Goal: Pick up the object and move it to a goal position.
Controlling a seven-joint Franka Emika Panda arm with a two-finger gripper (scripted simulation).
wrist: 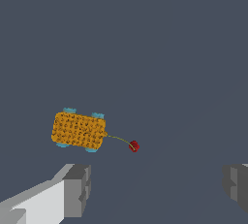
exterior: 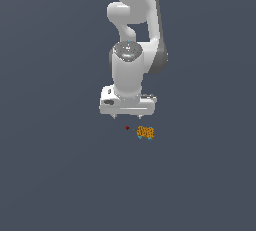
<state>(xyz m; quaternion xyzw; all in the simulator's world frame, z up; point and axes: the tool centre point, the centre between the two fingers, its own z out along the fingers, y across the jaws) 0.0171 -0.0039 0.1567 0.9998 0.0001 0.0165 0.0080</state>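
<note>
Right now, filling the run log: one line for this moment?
phase: approach | gripper: open, empty | orange block: on floor, ungrasped | red dot: beside block

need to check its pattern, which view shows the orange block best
The wrist view: the orange block fills more of the picture, speckles and cyan edges clear. The exterior view shows it only as a tiny patch below the claw.

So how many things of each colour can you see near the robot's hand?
Orange: 1, the speckled orange block with cyan edges.
Dark red: 1, the tiny red dot beside the block.
White: 1, the robot's hand, open above them and holding nothing.
Total: 3.
</note>
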